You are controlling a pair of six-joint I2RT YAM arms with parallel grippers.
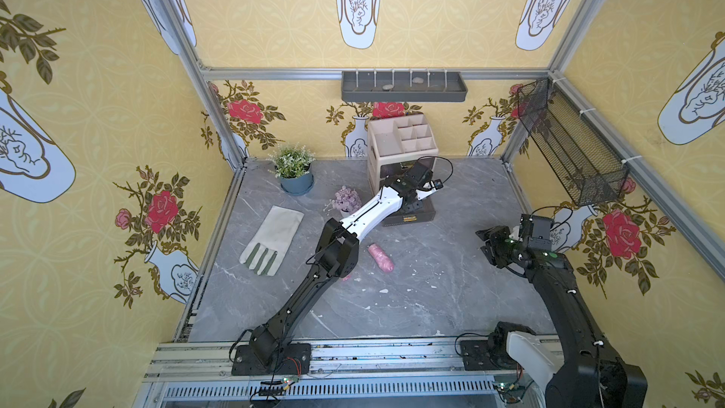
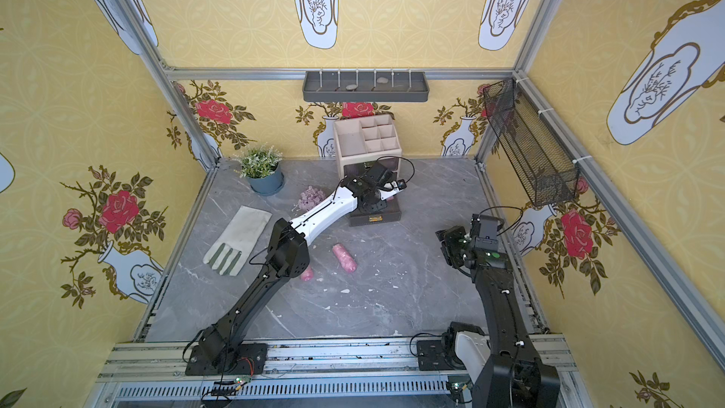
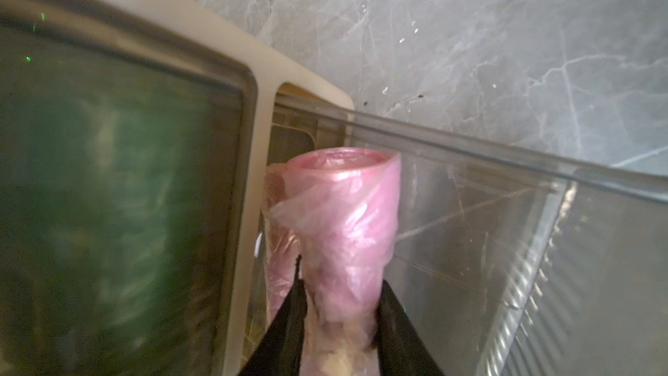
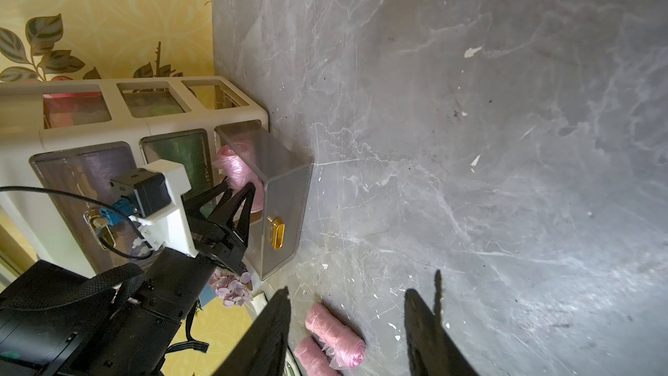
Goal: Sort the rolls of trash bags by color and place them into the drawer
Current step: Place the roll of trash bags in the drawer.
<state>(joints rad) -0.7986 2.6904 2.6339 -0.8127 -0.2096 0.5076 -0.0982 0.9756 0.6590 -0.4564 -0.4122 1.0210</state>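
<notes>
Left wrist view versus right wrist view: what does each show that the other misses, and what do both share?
Only left wrist: the hollow end of the held pink roll, close up, with both fingers of the left gripper against its sides. Only right wrist: two loose pink rolls on the table, the drawer's gold handle, the purple drawer front, the open right gripper. Both: the pulled-out clear drawer, the held pink roll, the green drawer front.

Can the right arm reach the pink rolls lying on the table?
Probably yes. The rolls lie on bare table in front of the open right tool, with nothing between. The left arm hangs close over one, which could crowd it.
</notes>
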